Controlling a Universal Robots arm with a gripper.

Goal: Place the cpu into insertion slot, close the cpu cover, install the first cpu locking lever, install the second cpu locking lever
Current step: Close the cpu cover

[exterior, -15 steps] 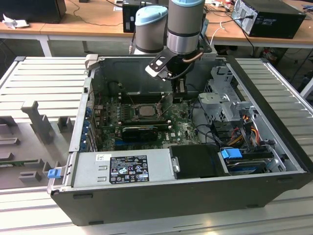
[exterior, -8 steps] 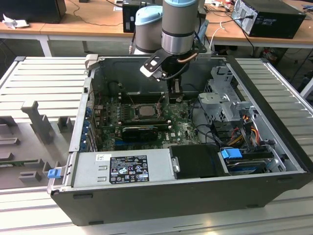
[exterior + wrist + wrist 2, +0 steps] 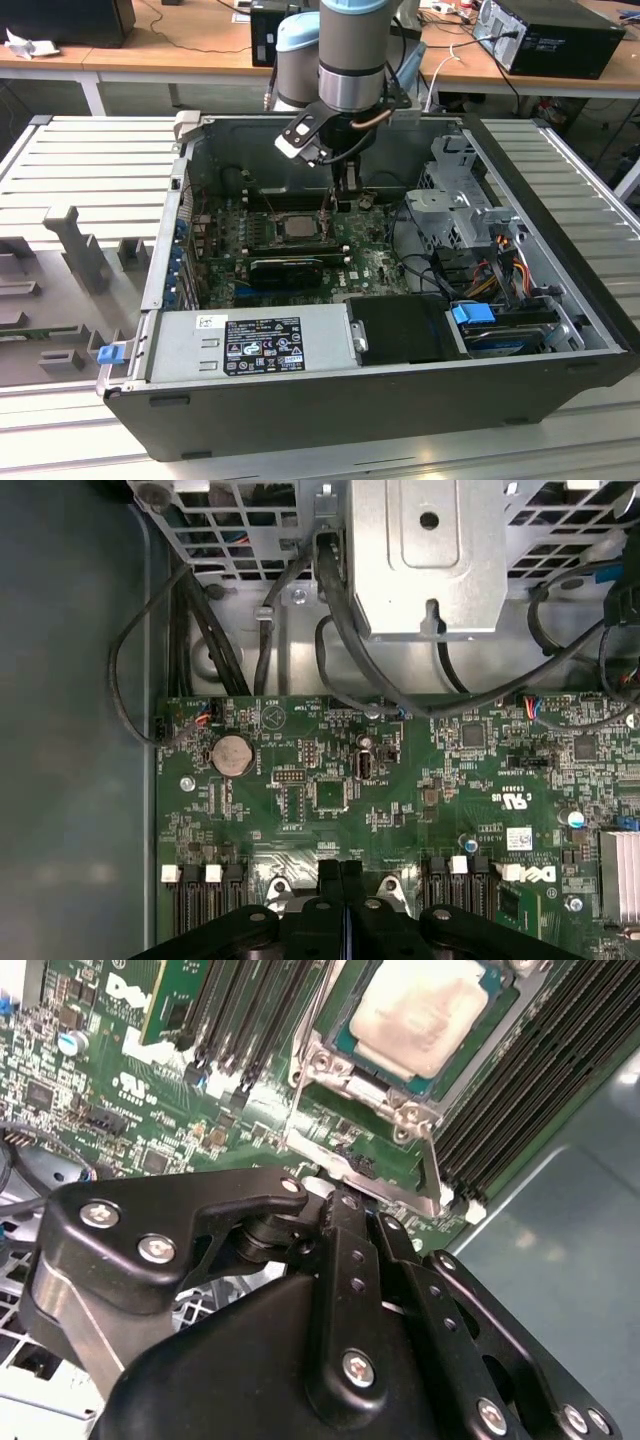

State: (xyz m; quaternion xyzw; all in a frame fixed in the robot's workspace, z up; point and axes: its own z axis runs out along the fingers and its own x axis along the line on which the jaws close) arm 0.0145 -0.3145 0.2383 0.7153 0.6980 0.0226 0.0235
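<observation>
Pale beige cpu [image 3: 415,1010] is sitting beside the open silvery cpu cover [image 3: 365,1085], memory slots [image 3: 250,1010] flanking it, hand [image 3: 350,1205] hovering clenched alongside.

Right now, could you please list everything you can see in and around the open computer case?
computer case: one, black, open, on the table.
table: one, grey, under the case.
motherboard: one, green, inside the case.
memory slots: several, black, on the motherboard.
cpu: one, pale beige-silver, seated between the memory slots.
cpu cover: one, silvery, standing open beside the cpu.
power supply: one, silver, foreground of the exterior view.
drive cage: one, grey, the exterior view's right.
cables: several, black, beside the drive cage.
gripper: one, black, shut, low beside the cpu.
arm: one, grey, above the case.
</observation>
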